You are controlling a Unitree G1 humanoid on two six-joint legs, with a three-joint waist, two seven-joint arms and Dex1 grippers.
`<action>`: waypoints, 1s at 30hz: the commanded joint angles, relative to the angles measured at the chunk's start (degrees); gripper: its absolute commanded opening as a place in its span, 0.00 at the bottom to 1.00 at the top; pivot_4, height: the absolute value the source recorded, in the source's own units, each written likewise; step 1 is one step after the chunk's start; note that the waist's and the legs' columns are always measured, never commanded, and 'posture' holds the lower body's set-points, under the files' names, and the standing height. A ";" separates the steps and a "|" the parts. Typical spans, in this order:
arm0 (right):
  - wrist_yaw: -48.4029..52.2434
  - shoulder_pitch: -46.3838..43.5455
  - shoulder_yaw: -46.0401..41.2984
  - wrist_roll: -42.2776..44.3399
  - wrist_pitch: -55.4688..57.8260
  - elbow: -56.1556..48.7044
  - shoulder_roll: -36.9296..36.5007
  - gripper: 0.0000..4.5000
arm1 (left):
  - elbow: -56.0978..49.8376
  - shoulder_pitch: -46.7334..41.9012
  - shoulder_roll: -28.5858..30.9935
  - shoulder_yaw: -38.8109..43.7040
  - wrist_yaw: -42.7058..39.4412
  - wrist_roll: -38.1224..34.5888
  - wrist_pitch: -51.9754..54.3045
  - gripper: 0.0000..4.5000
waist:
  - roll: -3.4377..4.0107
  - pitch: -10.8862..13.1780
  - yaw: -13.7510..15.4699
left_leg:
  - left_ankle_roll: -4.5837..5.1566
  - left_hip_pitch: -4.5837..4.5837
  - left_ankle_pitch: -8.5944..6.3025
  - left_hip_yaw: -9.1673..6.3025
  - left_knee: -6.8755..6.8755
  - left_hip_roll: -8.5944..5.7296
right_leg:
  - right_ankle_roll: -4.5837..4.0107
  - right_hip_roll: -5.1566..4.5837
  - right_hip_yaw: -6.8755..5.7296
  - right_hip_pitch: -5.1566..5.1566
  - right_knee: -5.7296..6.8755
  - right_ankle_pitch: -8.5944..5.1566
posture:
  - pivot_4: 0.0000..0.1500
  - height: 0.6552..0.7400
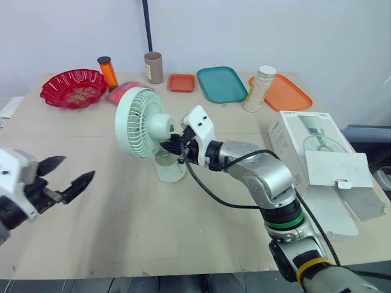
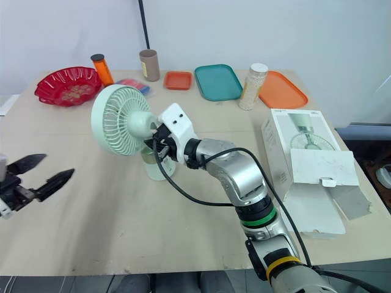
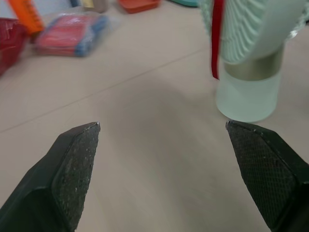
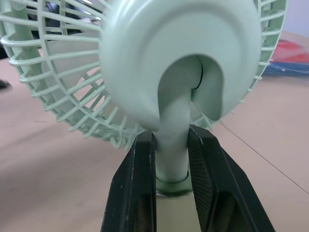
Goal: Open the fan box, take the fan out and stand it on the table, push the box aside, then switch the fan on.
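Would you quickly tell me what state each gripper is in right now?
Left gripper: open, holding nothing.
Right gripper: closed on the fan, gripping its neck.

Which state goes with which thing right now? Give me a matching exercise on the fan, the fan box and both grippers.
Things:
1. fan
2. fan box
3. left gripper
4. right gripper

States:
A. open, holding nothing
B. lying on its side at the robot's right, flap open
C. closed around the fan's neck
D. standing upright on its base

Pairs: 1-D, 2-B, 3-A, 4-C
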 commanded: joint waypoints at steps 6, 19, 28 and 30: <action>15.24 6.01 -4.17 6.61 -9.70 -7.96 -8.91 0.09 | 8.44 -12.76 -0.42 -15.77 -14.55 8.96 -9.61 0.99 | 0.02 0.00 0.05 | 0.02 0.02 0.01 0.04 0.02 0.03 | -0.02 0.04 -0.01 0.01 0.04 0.06 | 1.00 1.00; 21.96 14.76 -5.83 8.20 -19.16 -8.31 -11.77 0.09 | 13.79 -11.82 -0.60 -21.74 -29.52 14.54 -19.97 0.99 | 0.02 0.01 0.05 | 0.07 0.05 0.01 0.04 0.08 0.06 | -0.03 0.10 0.00 0.03 0.09 0.06 | 1.00 1.00; 25.06 16.87 -4.03 5.19 -27.52 -5.53 -11.95 0.09 | 17.37 -16.52 -0.42 -24.56 -33.11 16.00 -20.37 0.99 | 0.03 0.01 0.03 | 0.10 0.04 0.00 0.05 0.16 0.06 | -0.02 0.10 0.00 0.03 0.12 0.06 | 1.00 1.00; 25.65 17.05 -3.54 4.82 -28.53 -4.88 -11.89 0.09 | 17.98 -17.76 -1.07 -25.63 -33.26 16.26 -19.85 0.99 | 0.02 0.01 0.02 | 0.10 0.04 0.00 0.04 0.19 0.06 | -0.01 0.11 -0.01 0.05 0.13 0.05 | 1.00 1.00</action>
